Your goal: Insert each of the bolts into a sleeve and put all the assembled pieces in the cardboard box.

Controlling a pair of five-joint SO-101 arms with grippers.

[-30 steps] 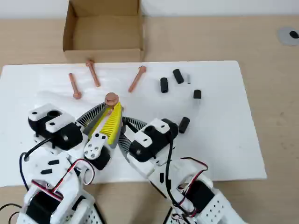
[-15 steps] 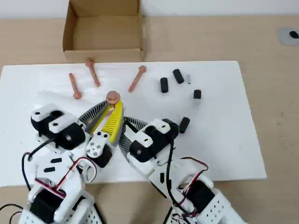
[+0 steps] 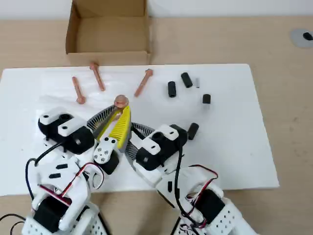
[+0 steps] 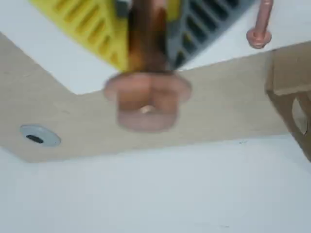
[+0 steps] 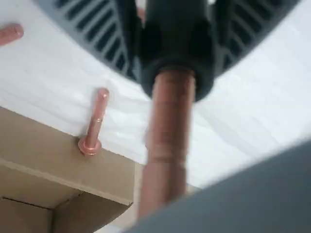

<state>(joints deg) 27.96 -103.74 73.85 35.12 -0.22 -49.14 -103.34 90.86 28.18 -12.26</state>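
My left gripper (image 3: 117, 112), with one yellow and one grey finger, is shut on a copper bolt (image 3: 120, 102) whose head points toward the cardboard box (image 3: 108, 32). In the left wrist view the bolt (image 4: 146, 97) sticks out from between the fingers. My right gripper (image 3: 131, 138) sits just behind, shut on a black sleeve (image 5: 177, 43). The bolt's shank (image 5: 165, 141) meets the sleeve's open end. Three loose bolts (image 3: 78, 89) (image 3: 97, 76) (image 3: 143, 82) lie on the white mat near the box.
Several loose black sleeves (image 3: 171, 89) (image 3: 186, 80) (image 3: 206, 99) (image 3: 192, 130) lie on the right half of the white mat (image 3: 234, 147). The open cardboard box stands on the wooden table beyond the mat's far edge.
The left arm has shifted slightly to the right, and the held bolt's head has moved a little right with it. The right arm has stayed where it was.
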